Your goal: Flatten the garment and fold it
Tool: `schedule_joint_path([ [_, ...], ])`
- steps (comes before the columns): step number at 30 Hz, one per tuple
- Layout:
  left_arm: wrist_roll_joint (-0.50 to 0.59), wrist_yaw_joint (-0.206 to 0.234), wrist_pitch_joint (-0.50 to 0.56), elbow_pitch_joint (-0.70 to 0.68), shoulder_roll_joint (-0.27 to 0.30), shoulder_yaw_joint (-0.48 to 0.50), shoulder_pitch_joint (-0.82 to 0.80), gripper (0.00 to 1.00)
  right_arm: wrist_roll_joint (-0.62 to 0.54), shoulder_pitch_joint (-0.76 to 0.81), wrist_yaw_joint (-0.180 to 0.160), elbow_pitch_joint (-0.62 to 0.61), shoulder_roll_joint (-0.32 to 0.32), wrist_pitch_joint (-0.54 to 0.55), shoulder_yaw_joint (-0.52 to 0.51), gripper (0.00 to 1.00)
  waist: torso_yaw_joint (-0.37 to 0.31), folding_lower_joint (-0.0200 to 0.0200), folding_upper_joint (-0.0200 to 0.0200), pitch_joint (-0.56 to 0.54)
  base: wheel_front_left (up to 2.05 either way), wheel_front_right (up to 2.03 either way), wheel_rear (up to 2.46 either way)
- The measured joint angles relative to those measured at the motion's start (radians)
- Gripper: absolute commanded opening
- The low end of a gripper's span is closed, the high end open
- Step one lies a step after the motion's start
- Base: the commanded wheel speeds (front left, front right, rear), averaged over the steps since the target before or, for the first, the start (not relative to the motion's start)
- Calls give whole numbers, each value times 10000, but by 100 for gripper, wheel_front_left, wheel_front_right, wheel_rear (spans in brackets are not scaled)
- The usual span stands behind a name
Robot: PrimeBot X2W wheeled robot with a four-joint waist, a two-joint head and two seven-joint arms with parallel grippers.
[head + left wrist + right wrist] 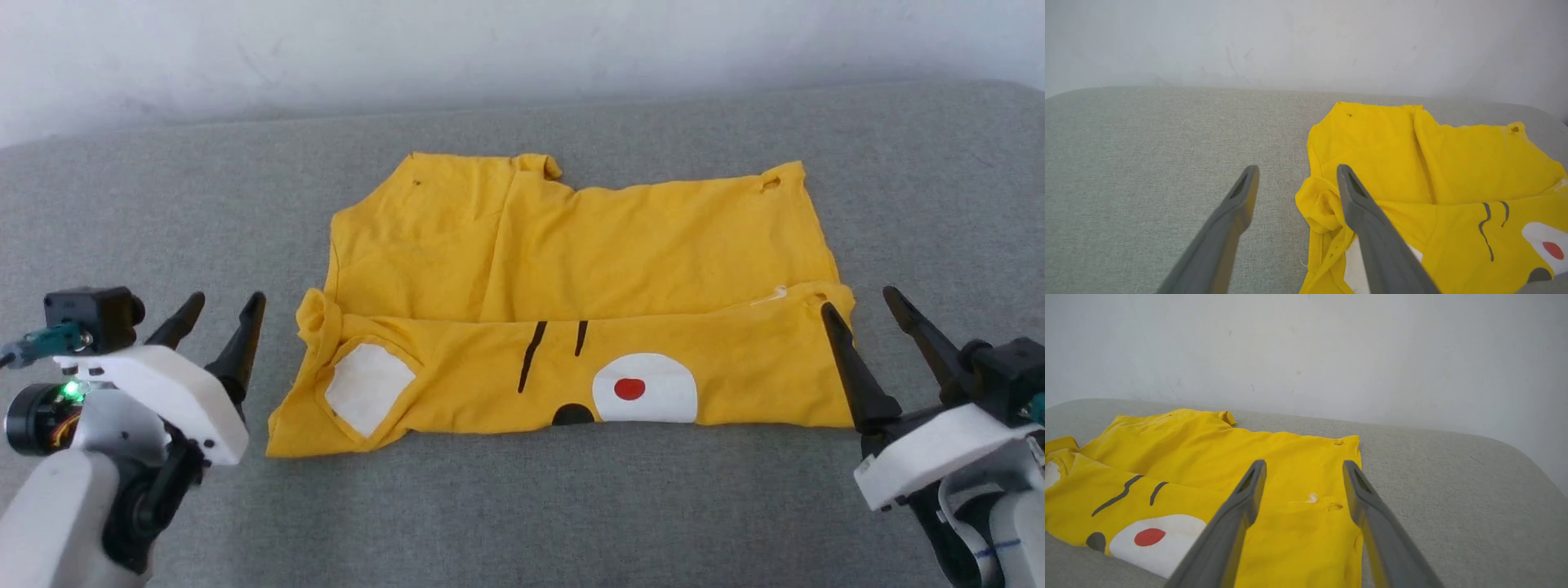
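Head view: the left gripper [227, 299] stands open at the lower left with its two dark fingers spread and nothing between them. It hangs above the grey cushion [522, 506], and a narrow strip of bare fabric shows between its inner finger and the cloth. The right gripper [857, 300] is open and empty as well. Its inner finger crosses the near right corner of the yellow t-shirt [571, 253], so I judge this arm the closer of the two to its hold.

The t-shirt lies between the grippers, in the middle of the cushion. Its long axis runs left to right, square to both sets of fingers. A near band [735, 376] is already folded up and over the rest, and on it sits the print [645, 388] of a white patch with a red dot and black strokes. The left end finishes in a bunched sleeve [314, 314], so the shoulders probably lie to the left, though no collar is plain to see.

In the left wrist view, the left gripper [1298, 168] points past that bunched sleeve [1321, 204], with its right-hand finger lying across it. In the right wrist view, the right gripper [1305, 464] straddles the shirt's right edge [1357, 486].

The next fold turns on each gripper taking its own end of this long axis.
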Motion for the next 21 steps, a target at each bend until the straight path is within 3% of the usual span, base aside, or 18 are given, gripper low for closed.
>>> schedule_joint_path([
  [8, -610, -15, 2683, -690, 943, -493, 560, 100, -382, 739, 0, -1279, 506, 416, -364, 100, -229, 0, 0, -44, 0, 0, 0],
  [20, -458, -92, 4475, 591, 1156, -1630, 457, 100, -372, 820, -2, -1361, 915, 451, -370, 100, -734, 0, 0, 268, 0, 0, 0],
  [21, -514, -107, 4577, 612, 1126, -1638, 421, 92, -336, 821, -2, -1329, 922, 460, -407, 100, -773, 0, 0, 287, 0, 0, 0],
])
